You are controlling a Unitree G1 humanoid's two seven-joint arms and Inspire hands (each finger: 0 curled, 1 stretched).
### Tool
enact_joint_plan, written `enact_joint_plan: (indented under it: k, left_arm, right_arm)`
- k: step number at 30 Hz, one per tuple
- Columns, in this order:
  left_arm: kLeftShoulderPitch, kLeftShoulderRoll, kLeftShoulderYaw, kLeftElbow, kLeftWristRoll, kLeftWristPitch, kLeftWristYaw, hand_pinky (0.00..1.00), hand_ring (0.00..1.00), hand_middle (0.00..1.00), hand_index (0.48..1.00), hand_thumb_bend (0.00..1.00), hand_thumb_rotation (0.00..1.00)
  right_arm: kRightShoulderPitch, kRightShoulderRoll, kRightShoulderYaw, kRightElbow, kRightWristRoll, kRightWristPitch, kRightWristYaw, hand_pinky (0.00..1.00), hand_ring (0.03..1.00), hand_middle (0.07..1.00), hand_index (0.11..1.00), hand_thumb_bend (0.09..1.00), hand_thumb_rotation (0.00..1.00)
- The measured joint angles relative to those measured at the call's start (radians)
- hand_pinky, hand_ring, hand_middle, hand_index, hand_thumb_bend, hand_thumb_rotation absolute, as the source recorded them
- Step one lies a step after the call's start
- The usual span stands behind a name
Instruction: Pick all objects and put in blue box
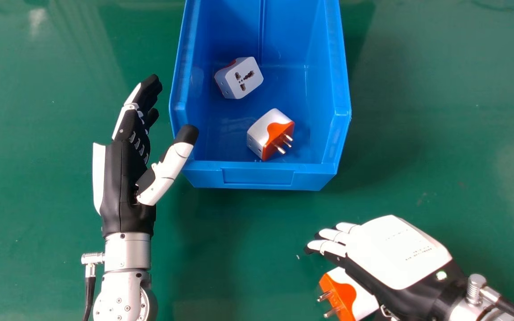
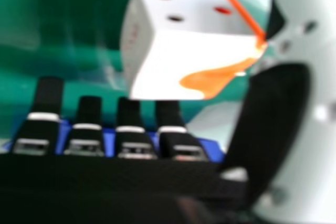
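Observation:
The blue box (image 1: 257, 176) stands at the upper middle of the head view. Inside lie a white adapter (image 1: 249, 78) with socket holes facing up and a white-and-orange adapter (image 1: 269, 133) with its pins showing. My right hand (image 1: 393, 252) is at the lower right, back upward, fingers fairly straight, over and beside another white-and-orange adapter (image 1: 344, 294) that it partly covers. In the right hand view, that adapter (image 2: 184, 56) lies by my hand's thumb and fingers (image 2: 89, 127), not gripped. My left hand (image 1: 127, 174) is open left of the box, its thumb tip at the box's left front corner.
A green table surface (image 1: 248, 258) surrounds the box. The box has raised side walls and a lower front edge toward the robot. A black cable (image 1: 89, 294) runs beside the left forearm.

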Motion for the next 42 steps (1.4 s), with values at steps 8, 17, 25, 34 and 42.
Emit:
enact_joint_plan:
  k: [8,17,25,34,42]
  left_arm:
    - [0.0,0.0,0.0,0.001,0.002,-0.002,0.004,0.93,0.93,0.89,0.848,0.79,0.49]
    - [-0.002,0.0,0.0,0.002,0.007,-0.008,0.004,0.92,0.93,0.89,0.849,0.79,0.49]
    - [-0.002,-0.001,0.0,0.002,0.007,-0.009,0.005,0.92,0.92,0.89,0.846,0.79,0.49]
    - [-0.002,-0.001,0.0,0.002,-0.001,-0.008,-0.003,0.92,0.92,0.89,0.847,0.78,0.49]
    - [-0.003,0.0,0.0,0.003,0.008,-0.009,0.009,0.92,0.92,0.89,0.846,0.79,0.49]
  right_arm:
    - [-0.022,0.004,0.029,0.03,-0.007,0.005,-0.019,0.66,0.862,0.878,0.832,0.815,0.19]
    - [-0.043,0.005,0.049,0.038,-0.006,0.004,-0.019,0.62,0.846,0.87,0.819,0.817,0.17]
    - [-0.043,0.0,0.056,0.04,-0.005,0.004,-0.019,0.6,0.835,0.858,0.805,0.803,0.17]
    - [-0.052,0.005,0.063,0.094,-0.023,-0.019,-0.111,0.5,0.736,0.791,0.74,0.696,0.1]
    - [-0.066,0.038,0.067,0.181,-0.042,-0.04,-0.303,0.33,0.549,0.632,0.633,0.603,0.05]
